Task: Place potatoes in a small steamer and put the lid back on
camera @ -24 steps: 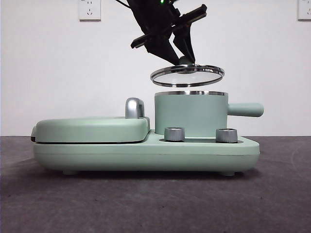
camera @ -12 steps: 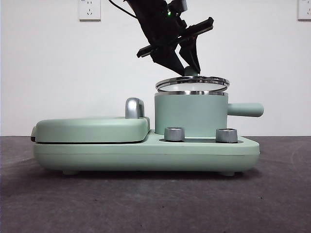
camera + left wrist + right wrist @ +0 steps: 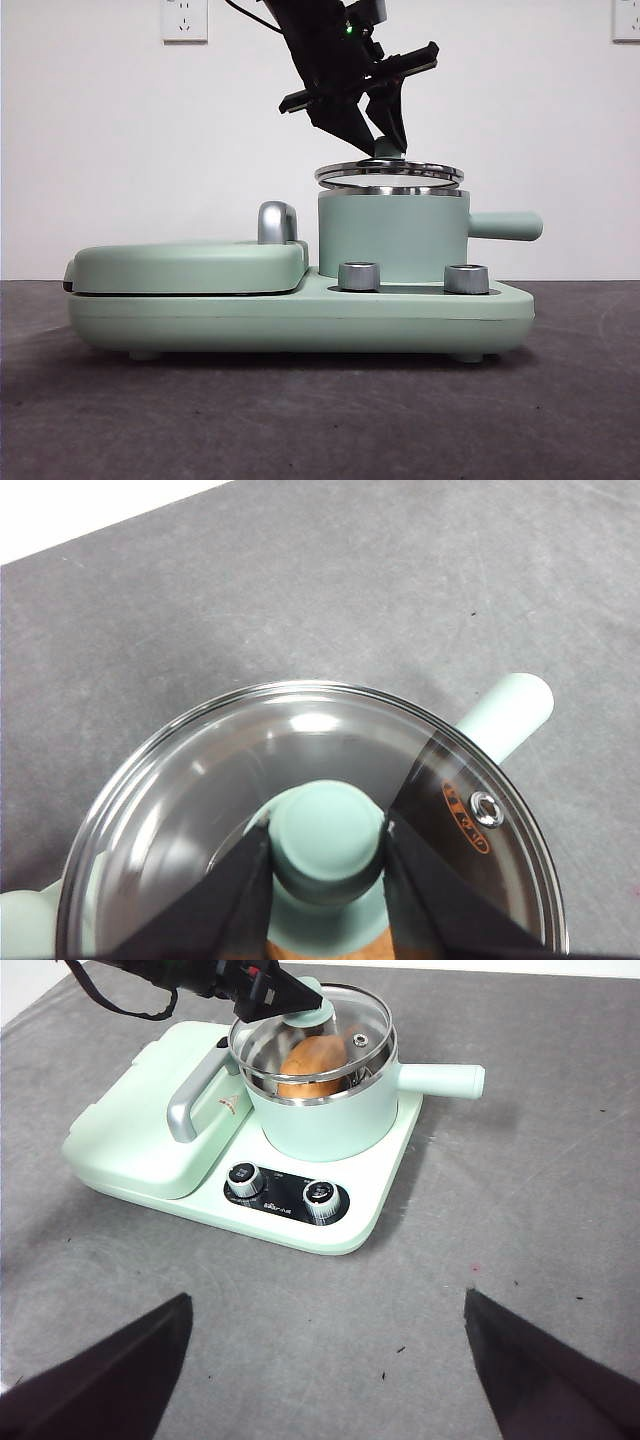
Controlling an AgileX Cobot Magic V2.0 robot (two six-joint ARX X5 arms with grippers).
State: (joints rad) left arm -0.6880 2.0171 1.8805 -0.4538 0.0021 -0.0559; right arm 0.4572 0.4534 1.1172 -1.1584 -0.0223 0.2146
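**Lid down to just above the pot rim, not yet seated**

The left gripper [image 3: 378, 140] pinches the lid [image 3: 389, 173] by its mint-green knob [image 3: 328, 832], one jaw pressed on each side. Over the last second the lid has dropped from well above the small steamer [image 3: 392, 235] to just over its steel rim. Half a second ago it sat slightly tilted and shifted toward the side handle [image 3: 505, 225]; now it is closer to centred, but a thin gap still shows, and one edge looks a touch higher than the other. It is not seated.

The potato [image 3: 312, 1060] already lies inside the steamer, visible through the glass in the right wrist view. So the first part of the task looks done, and only the lid remains.

The right gripper [image 3: 325, 1360] waits well apart from the appliance, jaws spread wide, holding nothing.

Likely next: a short lowering until the lid's rim meets the pot's all round, then release of the knob. Risk: if the lid is off-centre, it could rest cocked on the rim.

The flat griddle cover [image 3: 185, 265] beside the pot is closed and untouched.
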